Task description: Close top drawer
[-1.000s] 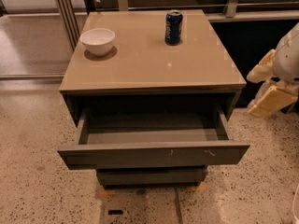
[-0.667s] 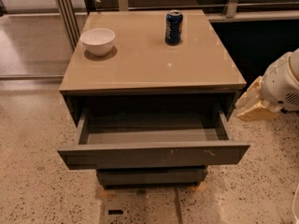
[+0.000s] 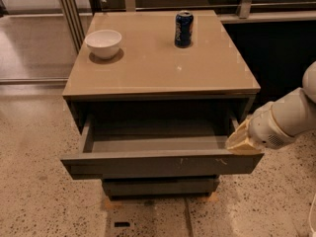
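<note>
The top drawer (image 3: 158,164) is pulled out from the tan cabinet (image 3: 163,78). Its wide dark grey front panel has small whitish scratches right of centre, and its shallow grey box looks empty. My gripper (image 3: 242,139) comes in from the right on a white arm (image 3: 291,117). Its tan end sits at the drawer's right front corner, just above the panel's top edge.
A white bowl (image 3: 103,43) stands on the cabinet top at the back left. A blue soda can (image 3: 183,28) stands at the back centre. A narrower grey drawer front (image 3: 160,185) shows below. The floor is speckled, with metal posts at the back left.
My gripper and arm have moved left and down, from beside the cabinet's right side to the right front corner of the open drawer. The drawer has not moved.
</note>
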`<state>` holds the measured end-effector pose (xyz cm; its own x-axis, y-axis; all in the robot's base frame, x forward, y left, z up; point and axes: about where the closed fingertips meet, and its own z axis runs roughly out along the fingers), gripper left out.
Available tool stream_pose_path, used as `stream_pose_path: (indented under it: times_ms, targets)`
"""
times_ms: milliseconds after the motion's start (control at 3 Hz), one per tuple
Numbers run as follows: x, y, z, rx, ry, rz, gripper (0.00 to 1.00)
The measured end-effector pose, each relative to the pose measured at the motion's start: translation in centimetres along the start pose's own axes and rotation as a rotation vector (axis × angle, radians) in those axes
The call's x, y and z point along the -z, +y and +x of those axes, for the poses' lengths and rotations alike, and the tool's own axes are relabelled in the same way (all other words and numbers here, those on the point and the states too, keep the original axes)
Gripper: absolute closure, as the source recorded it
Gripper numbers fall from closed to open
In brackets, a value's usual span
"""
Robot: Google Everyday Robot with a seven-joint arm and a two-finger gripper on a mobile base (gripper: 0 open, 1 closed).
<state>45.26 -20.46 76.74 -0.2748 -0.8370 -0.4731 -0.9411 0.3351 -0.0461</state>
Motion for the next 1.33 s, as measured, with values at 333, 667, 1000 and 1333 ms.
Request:
stream_pose_path:
  times_ms: [333, 667, 1000, 1333]
  targets:
    - [-0.5, 0.1, 0.2, -0.002, -0.001, -0.011, 1.0]
    - [-0.8, 0.2, 0.4, -0.002, 0.003, -0.019, 1.0]
    - [-3.1, 1.2, 2.2, -0.014, 0.007, -0.052, 1.0]
    - [-9.6, 2.8, 5.4, -0.045, -0.022, -0.116, 1.0]
